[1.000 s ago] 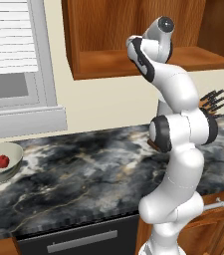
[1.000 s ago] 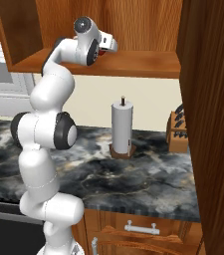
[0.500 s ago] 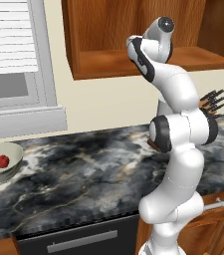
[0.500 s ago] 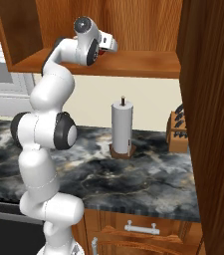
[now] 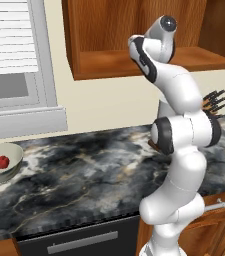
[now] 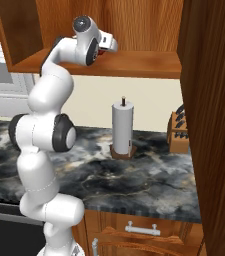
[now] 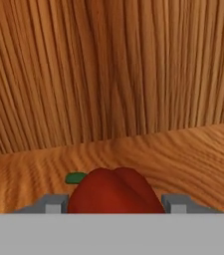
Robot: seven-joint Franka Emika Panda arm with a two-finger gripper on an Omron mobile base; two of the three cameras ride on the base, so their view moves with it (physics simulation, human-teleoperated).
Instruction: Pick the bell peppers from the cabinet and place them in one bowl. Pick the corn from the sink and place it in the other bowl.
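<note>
Left base view: one bell pepper (image 5: 3, 161) lies in the pale bowl (image 5: 8, 153) on the surface. Right base view: my claw (image 6: 105, 47) reaches over the cabinet (image 6: 144, 62) shelf. Hand view — fingers (image 7: 54, 203) now narrowed, pressing another bell pepper (image 7: 114, 192); arm just starting to move.
</note>
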